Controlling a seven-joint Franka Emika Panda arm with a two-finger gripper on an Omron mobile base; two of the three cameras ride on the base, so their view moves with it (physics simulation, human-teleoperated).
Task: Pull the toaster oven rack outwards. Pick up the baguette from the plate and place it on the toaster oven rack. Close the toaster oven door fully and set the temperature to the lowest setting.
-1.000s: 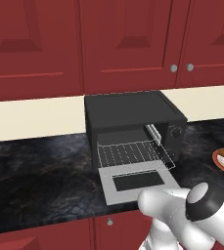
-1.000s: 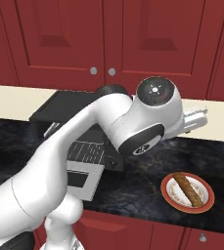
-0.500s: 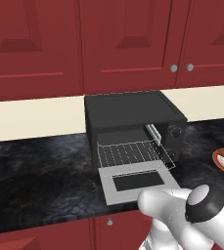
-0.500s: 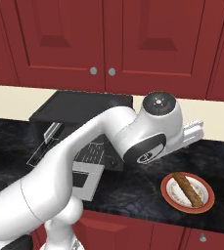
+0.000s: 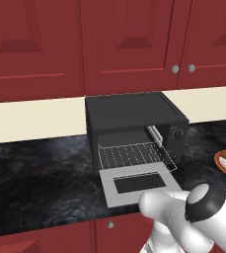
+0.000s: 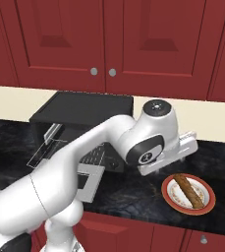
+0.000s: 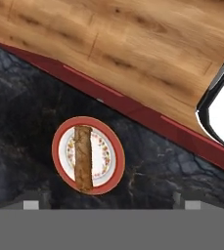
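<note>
No readable text, label, brand, number or sign appears anywhere; the toaster oven (image 5: 136,131) front and its knobs show no legible markings.

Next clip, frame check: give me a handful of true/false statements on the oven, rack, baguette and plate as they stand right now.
1. The toaster oven door lies open, flat on the counter. True.
2. The toaster oven rack is pulled out past the cavity front. True.
3. The baguette lies on the rack. False: it lies on the plate.
4. The plate has a blue rim. False: the rim is red.
5. The toaster oven is white. False: it is black.
</note>
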